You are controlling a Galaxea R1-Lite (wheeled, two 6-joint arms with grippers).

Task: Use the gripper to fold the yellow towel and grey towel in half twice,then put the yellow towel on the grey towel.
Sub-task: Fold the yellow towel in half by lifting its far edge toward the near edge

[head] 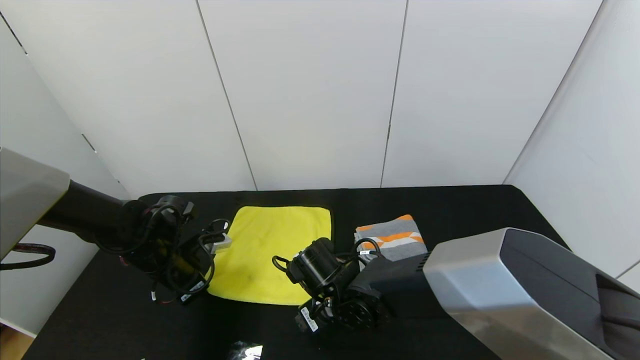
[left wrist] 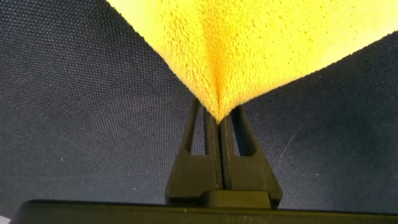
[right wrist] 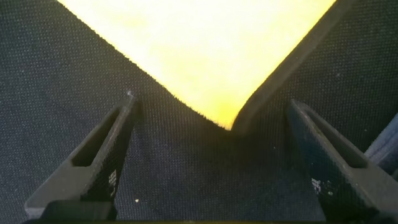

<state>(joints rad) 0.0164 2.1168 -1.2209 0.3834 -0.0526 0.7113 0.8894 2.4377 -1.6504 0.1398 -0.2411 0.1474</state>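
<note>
**Left jaws pinched on a yellow corner, right jaws spread at the other**

I work over a black cloth-covered table [head: 475, 205], its weave showing close beneath both my wrists. Behind it stand plain white wall panels [head: 310, 90] with thin vertical seams, and more white panels close in at either side. There are no containers on the surface, only the two towels and a shiny piece of clear plastic at the near edge.

Nearest to me, my right gripper [right wrist: 217, 155] sits low over the table at the near right corner of the yellow towel [head: 272, 255]. Its fingers [right wrist: 93, 162] stand wide apart, one on each side of that corner, holding nothing; the corner tip lies in the gap between them.

My left gripper [left wrist: 219, 118] is at the towel's near left corner. Its jaws are clenched tight together on the very tip of the yellow cloth, which puckers into a crease where they bite.

The yellow towel lies spread flat in the middle of the table between my arms. Beyond my right wrist, just to the right of it and apart from it, the grey towel [head: 392, 240] lies folded, its orange-and-white band facing up.
</note>
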